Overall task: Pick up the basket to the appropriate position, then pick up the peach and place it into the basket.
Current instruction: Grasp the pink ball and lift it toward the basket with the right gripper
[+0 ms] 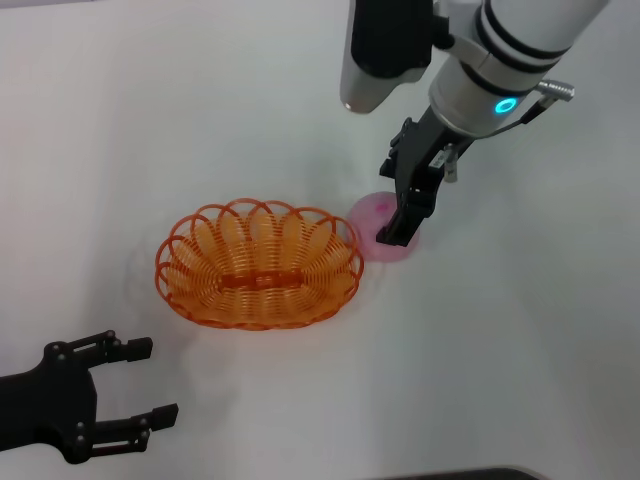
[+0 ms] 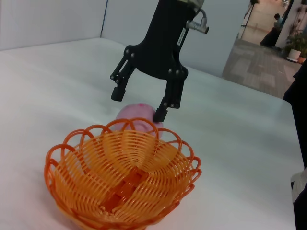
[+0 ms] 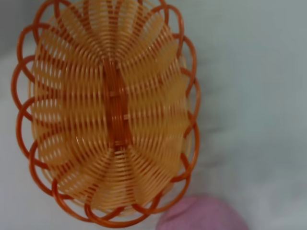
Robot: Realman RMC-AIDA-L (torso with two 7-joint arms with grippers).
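Note:
The orange wire basket [image 1: 165, 268] sits empty on the white table, mid-view. The pale pink peach [image 1: 368, 214] lies on the table just beyond the basket's right end, almost touching its rim. My right gripper [image 1: 392, 205] is open and hangs right over the peach, one finger on each side of its top. The left wrist view shows the same: basket [image 2: 120, 177] in front, peach [image 2: 135, 115] behind it, right gripper [image 2: 139, 105] spread above it. The right wrist view shows the basket [image 3: 115, 110] and the peach's edge [image 3: 201, 216]. My left gripper [image 1: 160, 380] is open and empty near the front left.
The white table [image 1: 520, 340] runs on around the basket and the peach. In the left wrist view, the table's far edge [image 2: 225, 76] meets a grey floor beyond.

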